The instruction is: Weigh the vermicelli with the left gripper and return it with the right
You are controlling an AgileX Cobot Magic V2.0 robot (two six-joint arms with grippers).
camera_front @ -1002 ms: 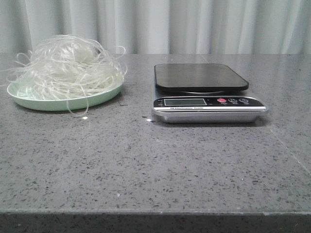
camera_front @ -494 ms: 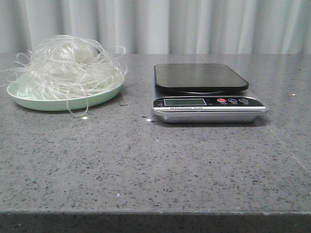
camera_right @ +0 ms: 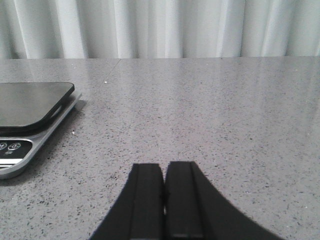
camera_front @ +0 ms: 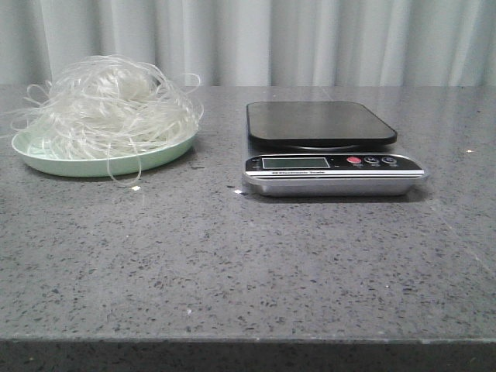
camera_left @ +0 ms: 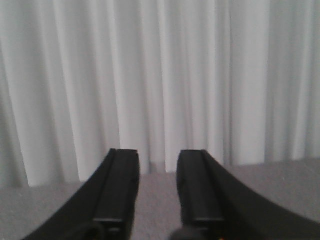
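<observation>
Vermicelli (camera_front: 105, 105) heaped on green plate (camera_front: 93, 164), loops spilling past rim. Scale (camera_front: 329, 147) near, apart. Left claw (camera_left: 158, 192) narrowly parted, empty; right claw (camera_right: 164, 197) closed, empty, over bare worktop (camera_front: 248, 263).

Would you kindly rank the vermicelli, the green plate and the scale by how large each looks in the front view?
Largest to smallest, as seen in the front view:
1. Vermicelli, the widest and tallest, spilling past the plate's rim.
2. Scale and plate look about equally wide, and the noodles hide much of the plate, so I will not rank them.
</observation>
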